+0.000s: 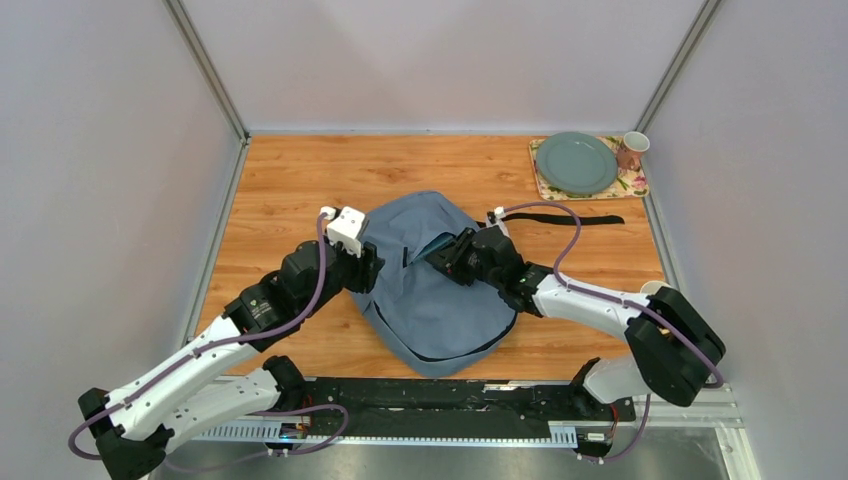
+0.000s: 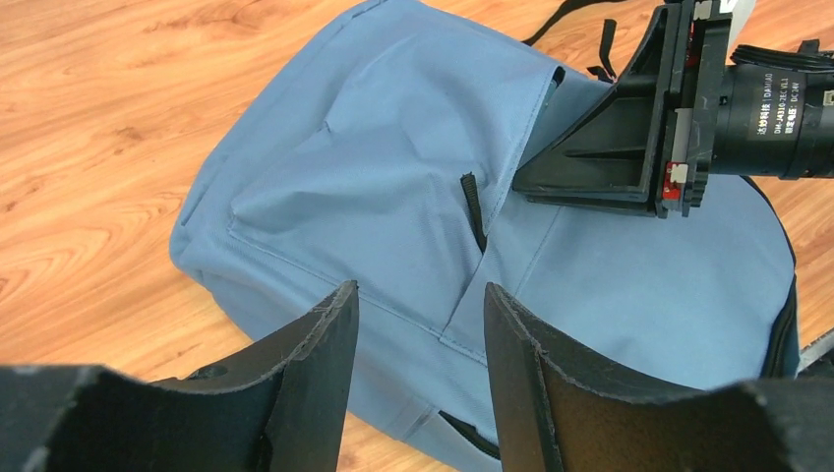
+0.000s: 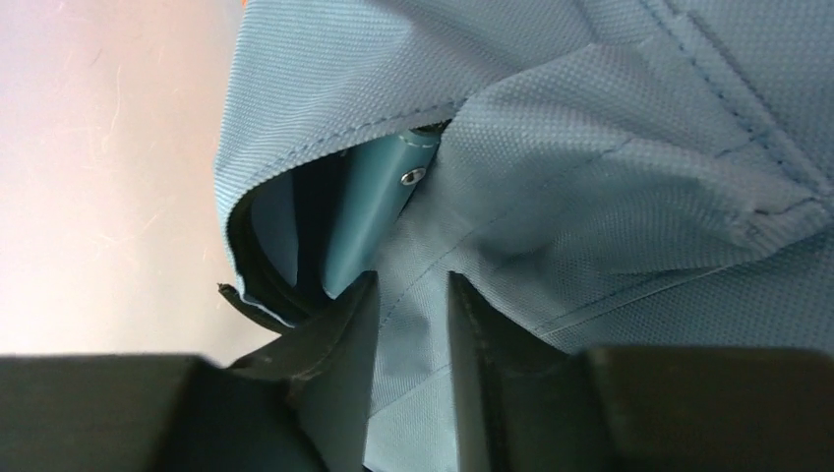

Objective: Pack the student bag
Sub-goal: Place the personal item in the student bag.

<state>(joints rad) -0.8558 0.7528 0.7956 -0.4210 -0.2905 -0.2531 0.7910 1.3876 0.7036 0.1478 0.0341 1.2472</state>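
Observation:
The student bag point(image 1: 430, 300), grey-blue, lies flat in the middle of the wooden table. My left gripper point(image 1: 368, 268) hovers over its left edge. In the left wrist view this gripper point(image 2: 419, 288) is open above the bag's fabric point(image 2: 393, 157), with nothing between its fingers. My right gripper point(image 1: 447, 256) reaches from the right to the bag's opening. Its jaws point(image 3: 412, 278) stand apart with a fold of bag fabric point(image 3: 610, 147) lying between them. Inside the gaping opening sits a teal flat item point(image 3: 369, 211) with a small metal stud.
A green plate point(image 1: 576, 163) rests on a floral placemat point(image 1: 637, 185) at the back right corner, with a cup point(image 1: 632, 150) beside it. A black strap point(image 1: 580, 218) trails from the bag toward the right. Grey walls close in three sides.

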